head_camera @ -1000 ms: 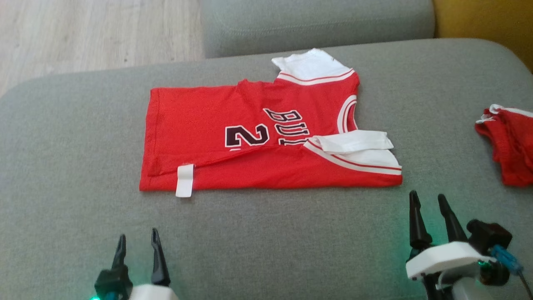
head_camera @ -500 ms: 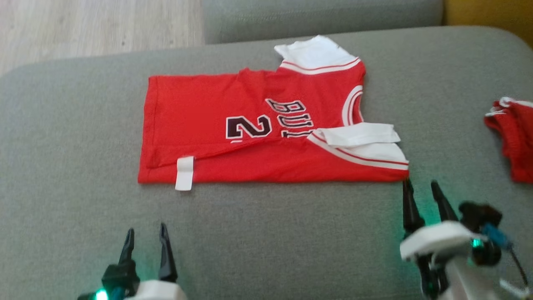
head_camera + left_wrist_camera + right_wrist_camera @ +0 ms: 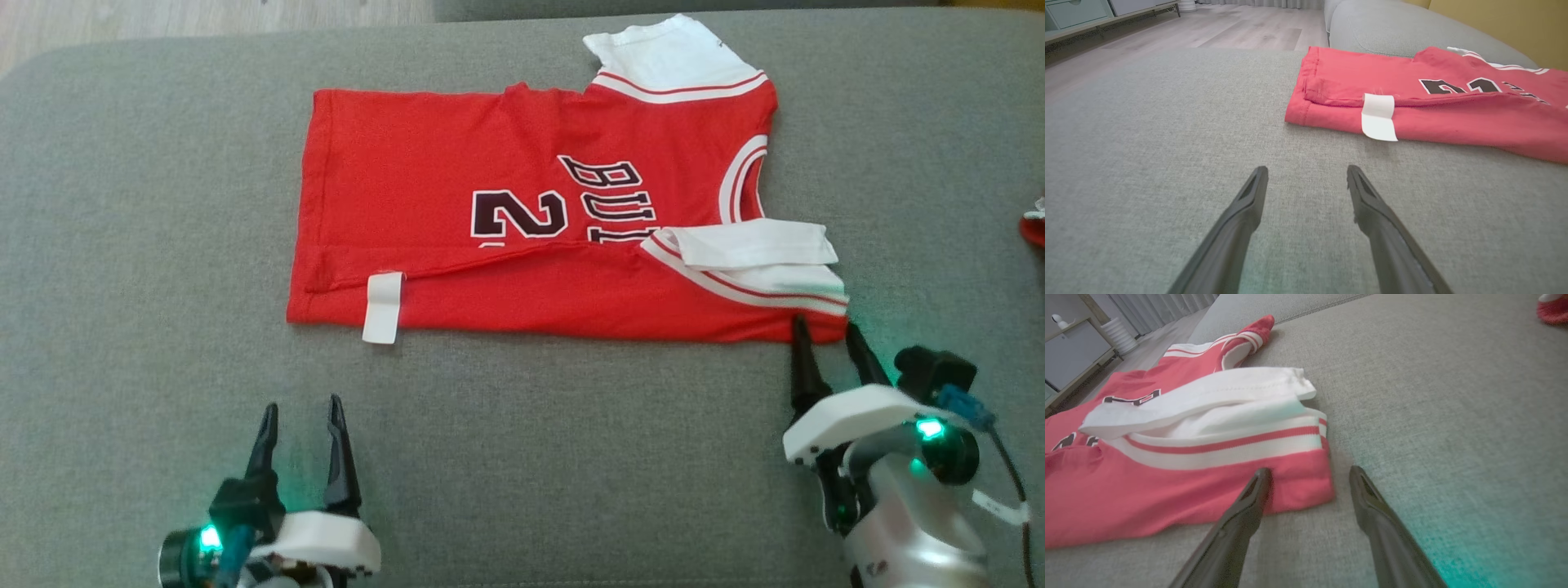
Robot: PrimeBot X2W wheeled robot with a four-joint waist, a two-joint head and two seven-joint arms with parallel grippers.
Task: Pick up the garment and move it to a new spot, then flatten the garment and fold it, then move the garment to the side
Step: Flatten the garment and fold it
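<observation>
Lying flat on the grey sofa cushion [image 3: 571, 457], the red garment [image 3: 531, 220] occupies the far middle of the head view. It is folded lengthwise, so that the dark number and lettering are partly covered by the near flap. Its hem end points to the robot's left and its collar end to the right. A white label [image 3: 383, 308] hangs over the near edge close to the hem. A white sleeve [image 3: 755, 245] lies doubled back on the near right corner, above red and white trim.

The left tool [image 3: 301, 402] stands over bare cushion, well short of the garment's near edge, slightly left of the label. Its jaws are parted and nothing is between them.

The right tool [image 3: 824, 322] is at the garment's near right corner. Its jaws are parted and grip nothing. In the right wrist view one fingertip overlaps the red hem and the corner of the fabric lies in the gap between the fingers. Contact with the cloth cannot be confirmed.

A second red item [image 3: 1035, 229] sits at the far right of the cushion, well apart from the garment.
</observation>
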